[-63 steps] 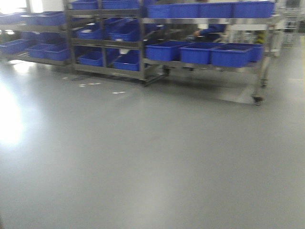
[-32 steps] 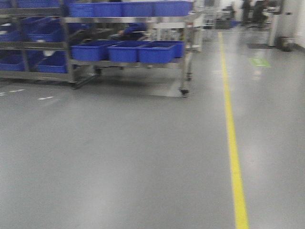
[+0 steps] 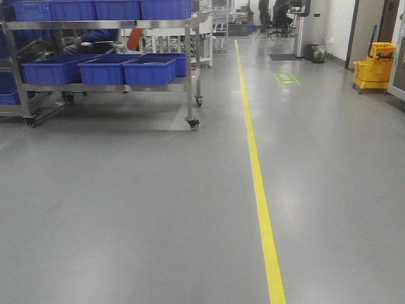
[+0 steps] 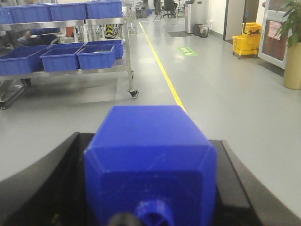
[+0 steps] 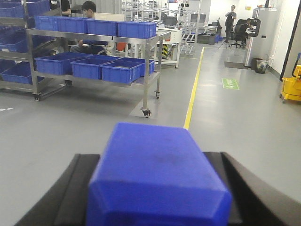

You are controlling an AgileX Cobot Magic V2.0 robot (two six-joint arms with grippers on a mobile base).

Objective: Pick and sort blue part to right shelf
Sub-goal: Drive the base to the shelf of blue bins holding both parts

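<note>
1. Grips a blue part (image 4: 150,155) in the left gripper (image 4: 148,141), with black fingers (image 4: 42,183) pressed against both its sides.
2. Grips a second blue part (image 5: 157,179) likewise in the right gripper (image 5: 151,157), with fingers (image 5: 254,197) close on either flank.
3. Carries both parts low over the grey floor (image 3: 126,209), well apart from any shelving.
4. Faces a yellow line (image 3: 259,183) running straight down the aisle.
5. Shows, left of that line, a wheeled steel shelf (image 3: 188,95) loaded with blue bins (image 3: 149,71) on its upper and lower levels.
6. Shows a seated person (image 3: 95,37) behind the shelf, partly hidden.
7. Shows a green floor marker (image 3: 286,78) right of the line, a yellow mop bucket (image 3: 373,66) by the right wall, and a potted plant (image 4: 294,42) at the edge of the left wrist view.
</note>
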